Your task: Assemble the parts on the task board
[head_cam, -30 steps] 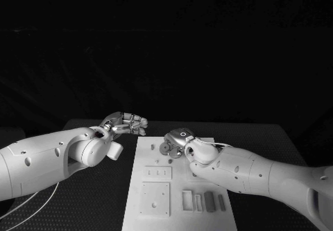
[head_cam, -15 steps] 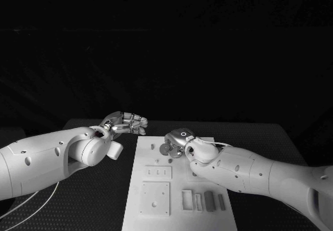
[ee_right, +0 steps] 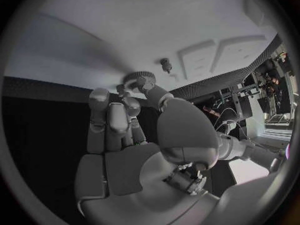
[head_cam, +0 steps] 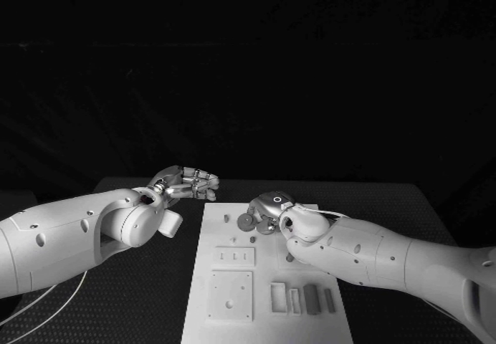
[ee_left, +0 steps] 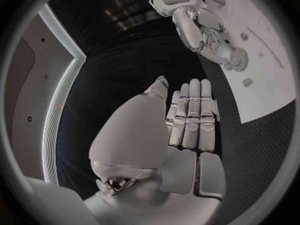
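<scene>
Seemingly open task board (head_cam: pixel 266 319) rim, rectangular parts (head_cam: pixel 303 299) inboard.

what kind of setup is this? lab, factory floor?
Most likely a robot test lab, not a production line. A white task board with cutouts lies on a black table, the right robot hand is letting go of a small gear resting on it, and dark backdrop surrounds the rig.

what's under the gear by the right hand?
The right hand is moving away from the gear, which rests on the task board. White board surface lies below it, with a small peg beside. Whatever sits directly beneath the gear is covered.
</scene>
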`<act>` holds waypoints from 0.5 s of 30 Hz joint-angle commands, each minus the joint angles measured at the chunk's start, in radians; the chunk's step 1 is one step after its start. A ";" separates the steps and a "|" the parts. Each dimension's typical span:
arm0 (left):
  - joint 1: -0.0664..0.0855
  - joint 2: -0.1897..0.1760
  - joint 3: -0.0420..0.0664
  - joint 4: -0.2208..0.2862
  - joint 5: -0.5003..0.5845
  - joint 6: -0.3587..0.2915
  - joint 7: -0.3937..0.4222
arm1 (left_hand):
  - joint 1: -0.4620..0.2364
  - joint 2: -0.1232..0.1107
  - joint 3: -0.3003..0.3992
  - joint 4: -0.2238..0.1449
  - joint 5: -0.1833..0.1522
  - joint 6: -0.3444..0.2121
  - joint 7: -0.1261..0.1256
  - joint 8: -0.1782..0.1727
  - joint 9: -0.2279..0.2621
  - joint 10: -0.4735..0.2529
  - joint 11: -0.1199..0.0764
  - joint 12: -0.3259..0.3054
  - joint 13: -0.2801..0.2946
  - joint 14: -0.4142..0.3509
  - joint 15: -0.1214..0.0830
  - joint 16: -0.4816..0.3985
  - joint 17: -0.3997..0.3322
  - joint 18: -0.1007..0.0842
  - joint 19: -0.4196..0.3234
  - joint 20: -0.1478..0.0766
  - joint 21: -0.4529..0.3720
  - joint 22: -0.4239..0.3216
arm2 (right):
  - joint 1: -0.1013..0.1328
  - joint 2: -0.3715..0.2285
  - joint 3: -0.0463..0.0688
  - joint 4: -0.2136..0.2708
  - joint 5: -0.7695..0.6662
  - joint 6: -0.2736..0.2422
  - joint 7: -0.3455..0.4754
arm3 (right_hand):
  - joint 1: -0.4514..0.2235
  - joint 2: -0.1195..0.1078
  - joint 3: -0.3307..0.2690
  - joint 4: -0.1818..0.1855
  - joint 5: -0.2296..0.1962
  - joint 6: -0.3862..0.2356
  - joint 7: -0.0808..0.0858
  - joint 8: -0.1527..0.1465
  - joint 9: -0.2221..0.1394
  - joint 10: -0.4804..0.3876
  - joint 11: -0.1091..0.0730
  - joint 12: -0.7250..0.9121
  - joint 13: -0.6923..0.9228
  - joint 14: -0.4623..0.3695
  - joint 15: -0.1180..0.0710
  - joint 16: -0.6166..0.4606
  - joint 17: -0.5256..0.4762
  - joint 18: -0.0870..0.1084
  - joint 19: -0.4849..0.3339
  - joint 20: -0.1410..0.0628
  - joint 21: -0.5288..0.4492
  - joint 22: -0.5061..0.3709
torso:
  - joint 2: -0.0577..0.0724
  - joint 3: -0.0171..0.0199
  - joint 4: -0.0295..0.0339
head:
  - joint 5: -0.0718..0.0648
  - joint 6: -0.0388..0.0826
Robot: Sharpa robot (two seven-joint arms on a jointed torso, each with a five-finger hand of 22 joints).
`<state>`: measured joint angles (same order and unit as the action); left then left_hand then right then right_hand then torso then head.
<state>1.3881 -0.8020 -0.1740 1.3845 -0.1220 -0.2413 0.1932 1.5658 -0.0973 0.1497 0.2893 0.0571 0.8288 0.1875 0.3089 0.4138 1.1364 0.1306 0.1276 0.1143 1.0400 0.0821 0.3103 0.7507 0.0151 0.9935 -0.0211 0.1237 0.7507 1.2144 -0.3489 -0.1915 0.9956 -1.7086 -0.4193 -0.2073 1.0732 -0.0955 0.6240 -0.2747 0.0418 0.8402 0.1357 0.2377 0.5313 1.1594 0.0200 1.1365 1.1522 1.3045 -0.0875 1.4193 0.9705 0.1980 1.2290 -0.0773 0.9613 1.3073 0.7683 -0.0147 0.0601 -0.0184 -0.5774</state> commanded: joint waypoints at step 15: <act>0.002 -0.014 0.001 -0.005 -0.002 0.010 0.012 | 0.002 0.005 -0.008 -0.001 0.001 -0.003 0.005 -0.005 -0.001 0.008 0.003 -0.006 0.000 0.006 -0.002 -0.005 0.002 0.015 0.007 0.001 -0.005 0.002 | 0.073 -0.196 0.056 0.157 0.394 -0.052 0.314 | -0.029 -0.031 -0.009 0.006 0.006 0.017 0.010 0.008 0.005 -0.011 0.012 -0.001 0.001 -0.006 0.011 -0.002 -0.009 0.064 -0.004 -0.004 0.003 0.015 | -0.002 0.0028 -0.0078 | -0.001 0.014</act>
<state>1.3881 -0.8153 -0.1741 1.3785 -0.1220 -0.2412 0.1940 1.5657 -0.0973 0.1470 0.2866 0.0571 0.8288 0.1875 0.3089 0.4139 1.1398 0.1340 0.1277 0.1143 1.0400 0.0821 0.3102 0.7515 0.0151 0.9934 -0.0211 0.1237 0.7514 1.2868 -0.5385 -0.1347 1.1495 -1.4305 -0.5100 0.0149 1.0479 -0.1209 0.6153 -0.2717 0.0418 0.8460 0.1413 0.2430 0.5351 1.1506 0.0288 1.1365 1.1522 1.3005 -0.0835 1.4193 0.9627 0.1978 1.2285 -0.0766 0.9613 1.3081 0.7668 -0.0128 0.0541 -0.0194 -0.5658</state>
